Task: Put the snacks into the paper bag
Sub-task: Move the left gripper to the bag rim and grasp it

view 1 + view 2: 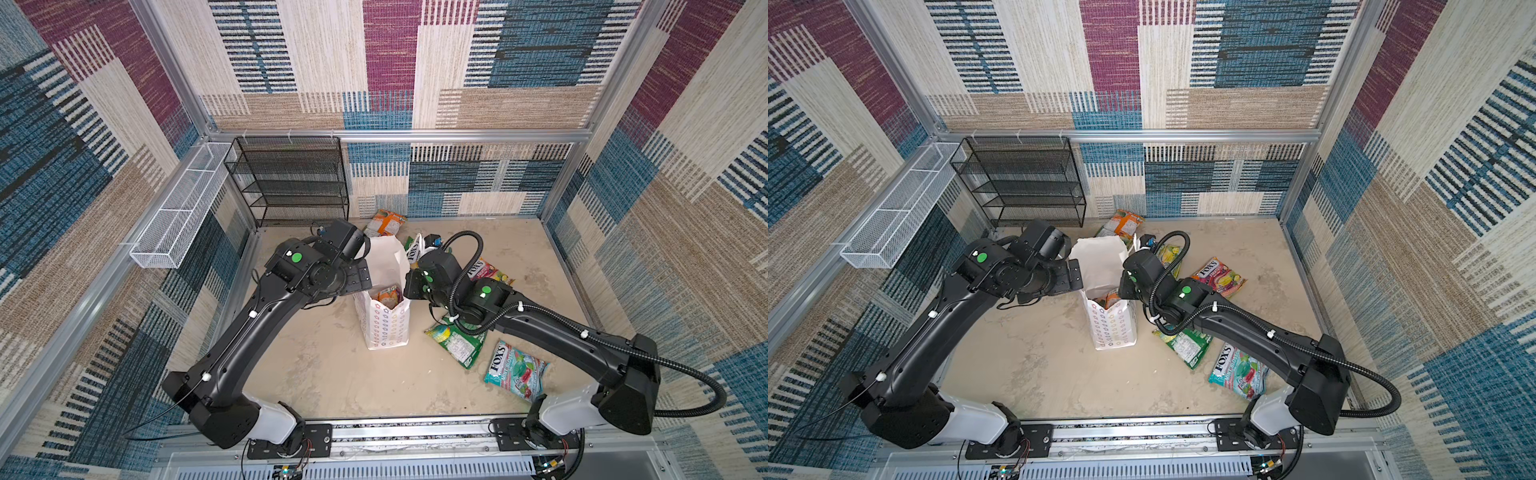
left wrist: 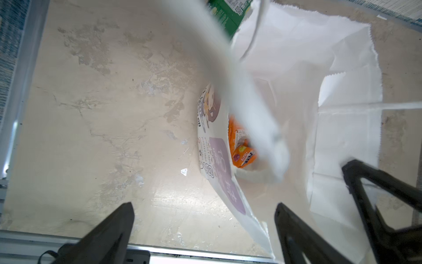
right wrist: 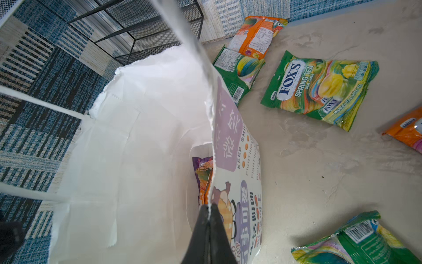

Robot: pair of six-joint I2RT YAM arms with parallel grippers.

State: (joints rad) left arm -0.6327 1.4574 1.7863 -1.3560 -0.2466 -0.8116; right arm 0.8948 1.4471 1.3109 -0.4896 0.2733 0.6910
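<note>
Right wrist view: the tall white paper carrier bag with printed lower walls point(image 3: 137, 160) stands upright and open-mouthed. The right gripper point(image 3: 209, 210) has its jaws pinched together on the bag's top edge. Down inside lies a purple glossy candy packet point(image 3: 201, 164), and the left wrist view shows an orange glossy candy packet point(image 2: 243, 155) at the bottom as well. The left gripper point(image 2: 204, 205) hangs over the bag's rim with its jaws spread wide, holding nothing.

In both top views the bag is near the middle of the beige, blotchy tabletop point(image 1: 316, 374), between the two arms. Loose packets lie around it:
- an orange packet against the back wall point(image 1: 384, 222)
- a green "Spring Tea" packet point(image 3: 319, 89) just behind the bag
- a pink and yellow packet point(image 1: 486, 272) to the right
- a green packet point(image 1: 457, 343) partly under the right arm
- a teal packet point(image 1: 515, 370) nearer the front

A black wire-mesh shelf rack point(image 1: 291, 178) stands in the back left corner. A long white wire-mesh basket point(image 1: 178, 216) is fixed to the left rail. Woven patchwork panels in blue, maroon and beige point(image 1: 395, 62) wall in the cell.
</note>
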